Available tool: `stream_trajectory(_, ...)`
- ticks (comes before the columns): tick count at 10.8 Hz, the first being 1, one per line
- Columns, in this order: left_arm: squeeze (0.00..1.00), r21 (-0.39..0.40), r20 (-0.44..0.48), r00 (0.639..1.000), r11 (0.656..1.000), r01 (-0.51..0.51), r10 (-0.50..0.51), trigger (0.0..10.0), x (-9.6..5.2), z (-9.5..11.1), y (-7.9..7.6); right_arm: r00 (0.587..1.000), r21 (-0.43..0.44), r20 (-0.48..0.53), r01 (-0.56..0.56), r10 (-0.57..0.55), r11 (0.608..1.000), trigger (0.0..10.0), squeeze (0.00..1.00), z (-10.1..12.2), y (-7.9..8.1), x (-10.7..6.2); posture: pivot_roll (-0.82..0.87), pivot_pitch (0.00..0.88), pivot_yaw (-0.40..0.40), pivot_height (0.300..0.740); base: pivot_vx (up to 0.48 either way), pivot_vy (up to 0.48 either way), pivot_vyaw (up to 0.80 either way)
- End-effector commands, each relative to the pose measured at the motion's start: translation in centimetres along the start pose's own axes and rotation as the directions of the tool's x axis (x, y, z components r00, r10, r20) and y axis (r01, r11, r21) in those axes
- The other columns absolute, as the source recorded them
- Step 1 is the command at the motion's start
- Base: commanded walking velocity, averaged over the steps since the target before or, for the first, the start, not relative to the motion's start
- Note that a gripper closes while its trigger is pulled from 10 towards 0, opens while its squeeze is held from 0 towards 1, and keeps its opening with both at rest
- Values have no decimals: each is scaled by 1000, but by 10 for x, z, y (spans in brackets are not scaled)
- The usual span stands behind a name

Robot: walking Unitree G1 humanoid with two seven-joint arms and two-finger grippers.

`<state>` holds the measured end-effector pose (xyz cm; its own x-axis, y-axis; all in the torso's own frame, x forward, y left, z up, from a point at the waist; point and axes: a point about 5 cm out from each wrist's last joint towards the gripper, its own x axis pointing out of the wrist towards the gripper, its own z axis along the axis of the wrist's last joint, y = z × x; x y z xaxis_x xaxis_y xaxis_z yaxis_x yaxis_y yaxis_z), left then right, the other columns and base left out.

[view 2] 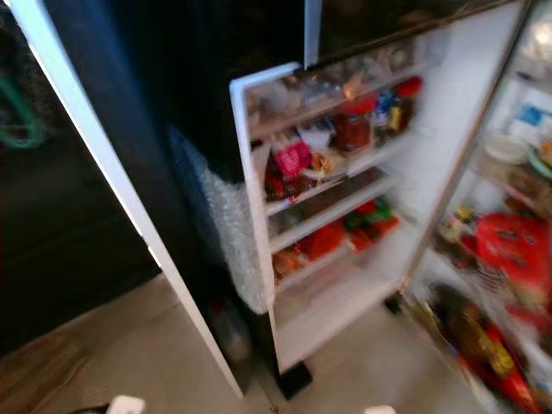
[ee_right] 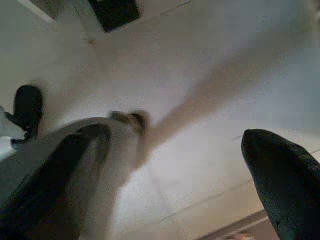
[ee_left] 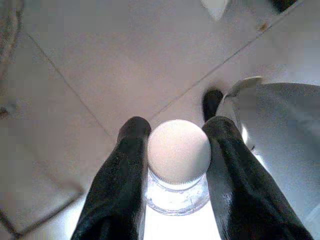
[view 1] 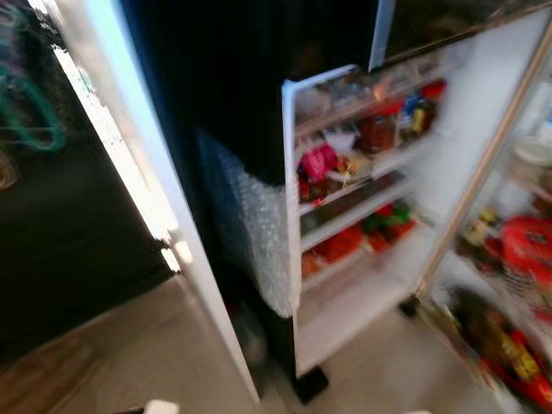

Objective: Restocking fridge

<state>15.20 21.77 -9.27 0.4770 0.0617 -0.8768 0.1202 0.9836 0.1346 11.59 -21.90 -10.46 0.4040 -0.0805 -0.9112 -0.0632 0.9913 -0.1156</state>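
Note:
A clear bottle with a white cap (ee_left: 178,150) stands between the black fingers (ee_left: 120,170) of my left gripper (ee_left: 177,129), which is shut on its neck above the tiled floor. My right gripper (ee_right: 175,150) hangs over the floor, open, with nothing between its wide-apart fingers (ee_right: 280,175). Ahead, blurred, the fridge door (view 1: 289,172) stands open. Its shelves (view 1: 362,203) hold jars, packets and red and green items. The fridge interior (view 1: 526,250) at the right is packed with red packs and bottles.
A tall white-edged panel (view 1: 129,155) slants down at the left of the black fridge body (view 1: 233,78). Bubble wrap (view 1: 254,233) covers the door's outer side. The bottom door shelf (view 1: 354,302) looks bare. Beige floor tiles (view 1: 138,354) lie in front.

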Motion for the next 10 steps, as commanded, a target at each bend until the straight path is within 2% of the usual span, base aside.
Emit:
stream_trajectory(1, 0, -3, -18, 1000, 1000, -24, 24, 10000, -2, -5, 10, 1000, -1, 5, -26, 26, 1000, 10000, 0, 3, 8, 1, -31, 0, 34, 740, 0, -416, 800)
stream_trajectory(2, 0, -3, -20, 999, 1000, -25, 25, 10000, -2, -6, 10, 1000, -11, 6, -29, 29, 1000, 10000, 0, 4, 9, 1, -38, 0, 38, 740, 0, -416, 638)
stream_trajectory(4, 0, -1, -25, 999, 1000, -22, 22, 10000, -2, -8, 9, 999, -21, 8, -39, 40, 999, 10000, 0, 4, 11, 1, -44, 0, 41, 740, 0, -420, 0)
stream_trajectory(6, 0, -6, -21, 1000, 1000, -21, 21, 10000, -2, -7, 9, 999, -72, 29, -34, 36, 997, 10000, 0, 7, 10, 1, -45, 0, 40, 740, 120, -414, 728)
stream_trajectory(7, 0, -6, -19, 1000, 1000, -21, 21, 10000, -2, -6, 9, 999, -57, 28, -27, 29, 998, 10000, 0, 7, 10, 1, -45, 0, 40, 740, 0, -416, 400)
stream_trajectory(10, 0, -6, -16, 1000, 1000, -20, 20, 10000, -2, -4, 9, 999, -56, 30, -13, 14, 998, 10000, 0, 6, 8, 1, -49, 0, 43, 740, 0, -416, 0)
